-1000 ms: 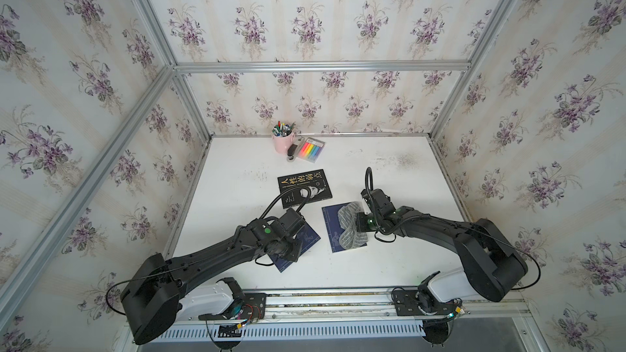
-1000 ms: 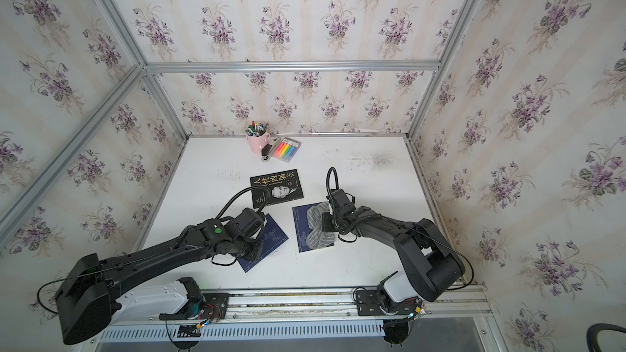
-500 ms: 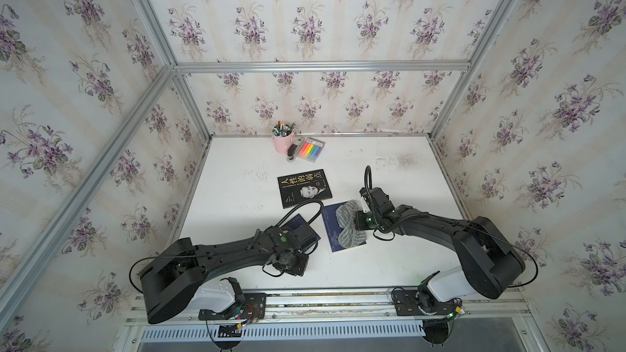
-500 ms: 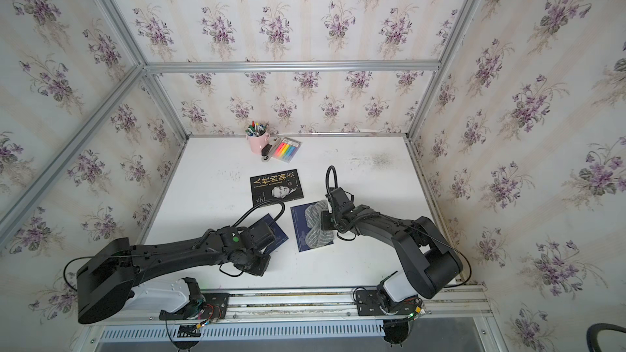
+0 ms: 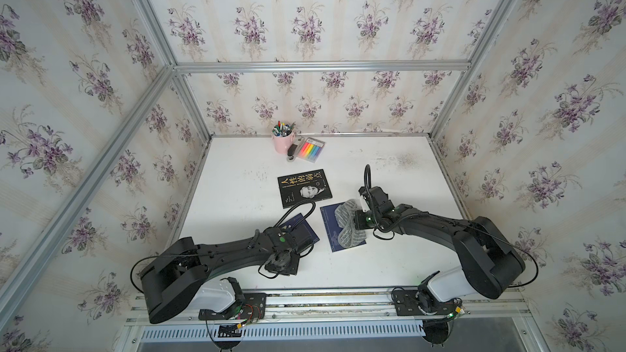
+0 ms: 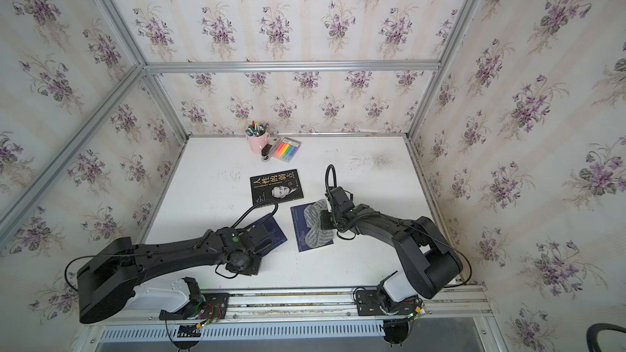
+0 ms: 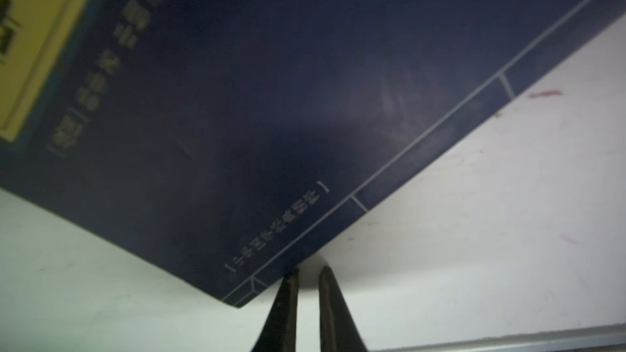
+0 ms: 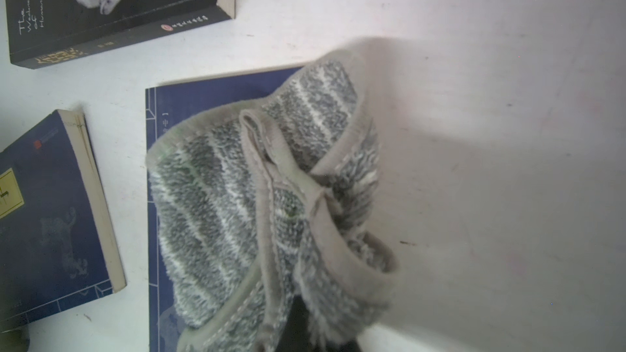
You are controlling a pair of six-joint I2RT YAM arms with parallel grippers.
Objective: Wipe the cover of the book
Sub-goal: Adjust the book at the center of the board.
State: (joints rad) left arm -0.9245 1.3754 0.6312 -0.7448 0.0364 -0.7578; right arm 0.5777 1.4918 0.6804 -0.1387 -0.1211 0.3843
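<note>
Take the black book (image 5: 305, 187) in the middle of the table (image 5: 233, 164) as your marker. The blue book (image 5: 327, 226) to be wiped lies flat just on the arms' side of it, toward the right arm, with a narrow band of bare table between the two.

The grey striped cloth (image 5: 345, 228) sits bunched on that cover and hides most of it. Only a strip down the long edge facing the left arm and the corner nearest the black book show blue. The right gripper (image 5: 355, 223) is low at the opposite edge, its jaws pressed together on a fold of the cloth. In the right wrist view the hem and pile bury the fingertips.

Also on the arms' side of the black book, toward the left arm, lies a navy paperback (image 5: 311, 237). It is turned at an angle, close to the blue book but not touching it. The left gripper (image 7: 308, 270) is down at one corner of it. Its jaws are barely parted, with a sliver of table between them and nothing held, and one of them meets the cover's edge.

From above, the left wrist hides much of the paperback, and its cable (image 5: 298, 203) arches up to the black book's near edge.

Beyond the black book, by the back wall, stand a pink cup (image 5: 282, 143) of pens and, just beside it, a pack of coloured strips (image 5: 311, 149). A small dark item (image 5: 291, 154) that you cannot make out lies against them, well apart from the cloth.
</note>
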